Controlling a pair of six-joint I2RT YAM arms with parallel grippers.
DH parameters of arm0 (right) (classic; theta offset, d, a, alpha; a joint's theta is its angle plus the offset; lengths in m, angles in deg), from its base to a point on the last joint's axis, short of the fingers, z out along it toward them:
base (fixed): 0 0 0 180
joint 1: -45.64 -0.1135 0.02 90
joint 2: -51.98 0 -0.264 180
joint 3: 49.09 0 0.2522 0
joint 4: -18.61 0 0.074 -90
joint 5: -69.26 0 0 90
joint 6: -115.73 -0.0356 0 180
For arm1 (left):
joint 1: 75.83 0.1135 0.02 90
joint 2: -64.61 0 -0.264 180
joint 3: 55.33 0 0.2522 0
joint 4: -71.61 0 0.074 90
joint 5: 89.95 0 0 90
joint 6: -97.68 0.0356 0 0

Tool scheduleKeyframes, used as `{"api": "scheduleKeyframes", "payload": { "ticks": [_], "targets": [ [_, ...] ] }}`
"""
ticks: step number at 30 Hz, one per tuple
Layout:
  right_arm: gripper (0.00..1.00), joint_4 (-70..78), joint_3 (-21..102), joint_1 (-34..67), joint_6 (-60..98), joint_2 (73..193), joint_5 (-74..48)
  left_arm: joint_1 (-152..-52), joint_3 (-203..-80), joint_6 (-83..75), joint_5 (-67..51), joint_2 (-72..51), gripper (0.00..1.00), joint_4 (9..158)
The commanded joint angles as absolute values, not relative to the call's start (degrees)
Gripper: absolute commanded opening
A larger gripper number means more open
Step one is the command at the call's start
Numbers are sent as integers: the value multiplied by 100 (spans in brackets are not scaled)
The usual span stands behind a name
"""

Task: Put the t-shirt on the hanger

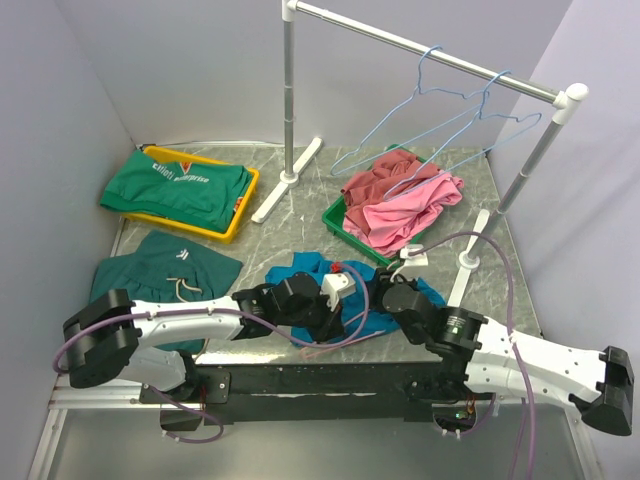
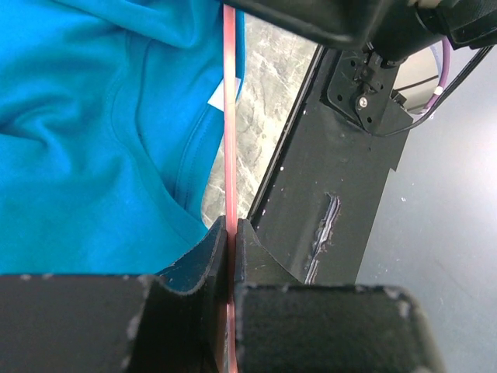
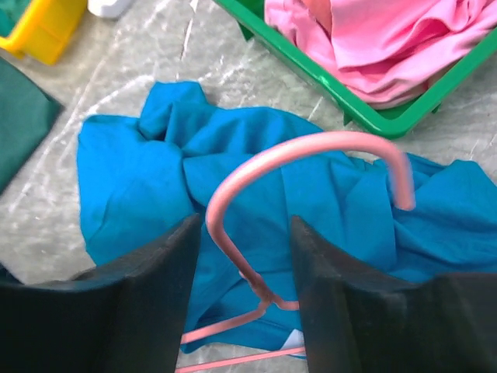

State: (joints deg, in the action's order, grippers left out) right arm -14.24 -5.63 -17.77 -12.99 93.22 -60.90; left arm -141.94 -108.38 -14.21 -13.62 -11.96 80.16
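Note:
The teal-blue t-shirt point(image 1: 305, 268) lies crumpled on the table near the front edge, partly hidden by both grippers. My left gripper point(image 1: 338, 300) is shut on a straight wire of the pink hanger point(image 2: 229, 116), with the t-shirt point(image 2: 93, 140) to its left. My right gripper point(image 1: 383, 290) is open. Its jaws stand on either side of the hanger's neck, below the curved hook point(image 3: 311, 148), without touching it. The hanger lies over the t-shirt point(image 3: 140, 148).
A green tray point(image 1: 338, 212) of pink and maroon clothes stands just behind the t-shirt. A yellow tray point(image 1: 240, 215) with a green garment and dark green shorts point(image 1: 165, 265) lie at the left. A rack point(image 1: 288, 100) with light blue hangers point(image 1: 440, 110) stands at the back.

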Motion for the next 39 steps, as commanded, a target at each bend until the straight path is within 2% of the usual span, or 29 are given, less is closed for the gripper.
{"api": "scheduleKeyframes", "payload": {
  "ticks": [1, 2, 3, 5, 6, 8, 9, 12, 13, 15, 17, 20, 23, 28, 34, 39],
  "targets": [
    [47, -1124, -430, -1737, -1320, 9382, -6222, -14280, -11189, -1385, -1234, -1229, 5, 8019],
    [39, -1097, -456, -1737, -1320, 9364, -6231, -14289, -11207, -1394, -1208, -1238, 5, 8028],
    [23, -1062, -500, -1737, -1303, 9338, -6222, -14306, -11234, -1411, -1155, -1238, 5, 8062],
    [5, -1027, -597, -1737, -1329, 9277, -6274, -14333, -11269, -1455, -1050, -1229, 8, 8107],
    [0, -1018, -623, -1737, -1364, 9242, -6318, -14342, -11278, -1516, -936, -1229, 9, 8115],
    [0, -957, -720, -1746, -1338, 9189, -6389, -14342, -11287, -1613, -787, -1177, 21, 8133],
    [0, -861, -816, -1737, -1303, 9110, -6398, -14342, -11278, -1744, -568, -1115, 33, 8124],
    [0, -632, -1036, -1746, -1206, 8873, -6363, -14342, -11260, -2105, -128, -888, 45, 8133],
    [0, -562, -1089, -1746, -1119, 8768, -6293, -14342, -11243, -2341, -31, -808, 54, 8159],
    [0, -412, -1221, -1746, -996, 8679, -6222, -14342, -11243, -2562, 338, -537, 59, 8290],
    [0, -298, -1326, -1763, -916, 8574, -6108, -14342, -11269, -2878, 802, -194, 68, 8449],
    [0, -218, -1449, -1764, -793, 8442, -6011, -14307, -11190, -3151, 1059, 429, 73, 8520],
    [0, -192, -1511, -1781, -714, 8354, -5898, -14167, -11120, -3476, 1306, 896, 72, 8861],
    [0, -122, -1599, -1851, -459, 8073, -5633, -13709, -11382, -3706, 1034, 670, 54, 9880],
    [0, -192, -1687, -1913, -380, 7765, -5431, -13726, -11585, -3548, 244, -340, 42, 10225],
    [0, -183, -1704, -2001, -336, 7686, -5405, -13928, -11831, -3372, 49, -1140, 42, 10304]
  ]
}}
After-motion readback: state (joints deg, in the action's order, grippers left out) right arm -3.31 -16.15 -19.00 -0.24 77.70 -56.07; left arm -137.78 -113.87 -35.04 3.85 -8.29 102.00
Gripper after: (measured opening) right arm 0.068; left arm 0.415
